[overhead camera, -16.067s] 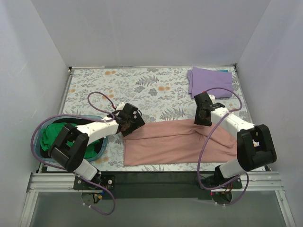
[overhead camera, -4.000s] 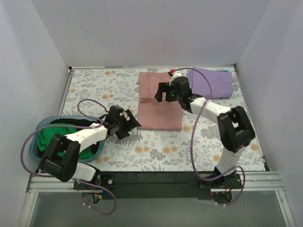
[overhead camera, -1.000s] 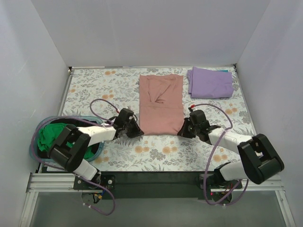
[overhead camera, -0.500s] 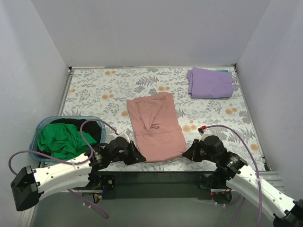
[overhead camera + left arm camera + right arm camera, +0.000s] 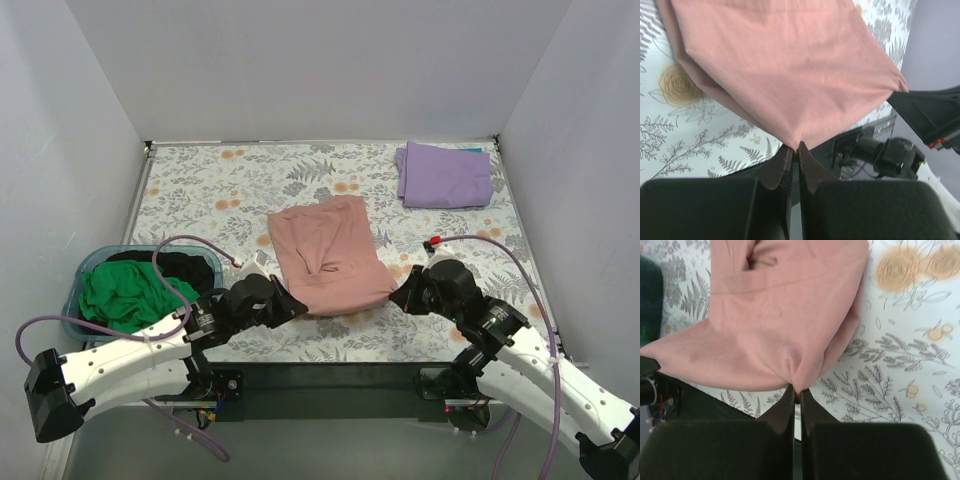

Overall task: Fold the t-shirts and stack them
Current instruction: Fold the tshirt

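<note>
Dusty-pink t-shirt (image 5: 325, 250), folded to a long panel with one central crease, stretches lengthwise away from the jaws; left gripper (image 5: 794, 151) and right gripper (image 5: 796, 396) each pinch a near corner tight.

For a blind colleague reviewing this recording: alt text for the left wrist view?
The left tool, shut, pinches one corner of the dusty-pink t-shirt. The cloth spreads away from it over the floral table.

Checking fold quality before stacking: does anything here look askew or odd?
The pink shirt sits skewed to the table edges and has a puckered crease near its middle. The left tool and right tool pinch its near corners. The purple shirt looks neatly folded.
</note>
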Action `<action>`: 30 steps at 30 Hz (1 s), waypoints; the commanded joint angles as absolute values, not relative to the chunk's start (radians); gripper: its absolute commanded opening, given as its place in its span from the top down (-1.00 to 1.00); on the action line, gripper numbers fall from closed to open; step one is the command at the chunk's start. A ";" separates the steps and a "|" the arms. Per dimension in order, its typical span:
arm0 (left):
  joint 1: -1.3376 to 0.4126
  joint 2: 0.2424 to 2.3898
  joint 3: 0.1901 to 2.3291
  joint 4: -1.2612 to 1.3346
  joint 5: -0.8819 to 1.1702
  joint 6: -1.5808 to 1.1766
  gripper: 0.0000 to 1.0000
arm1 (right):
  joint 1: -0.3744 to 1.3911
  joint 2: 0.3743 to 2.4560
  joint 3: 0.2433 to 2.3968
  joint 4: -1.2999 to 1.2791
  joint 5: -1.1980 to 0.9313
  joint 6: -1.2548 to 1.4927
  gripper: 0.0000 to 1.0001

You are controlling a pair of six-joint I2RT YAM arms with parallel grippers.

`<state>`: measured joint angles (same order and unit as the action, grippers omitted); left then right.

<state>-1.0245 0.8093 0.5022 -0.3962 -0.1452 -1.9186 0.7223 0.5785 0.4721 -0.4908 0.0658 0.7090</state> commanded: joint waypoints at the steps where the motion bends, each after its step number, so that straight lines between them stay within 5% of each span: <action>1: -1.028 0.837 0.606 -0.458 -0.325 -1.933 1.00 | 0.727 0.647 0.593 -0.440 0.199 0.646 0.97; 12: -0.941 1.069 0.877 -0.624 -0.583 -1.919 1.00 | 0.671 1.003 0.883 -0.348 0.287 0.540 0.97; 30: -0.520 1.397 1.034 -0.365 -0.413 -1.666 1.00 | 0.431 1.564 1.259 -0.100 -0.063 0.417 0.97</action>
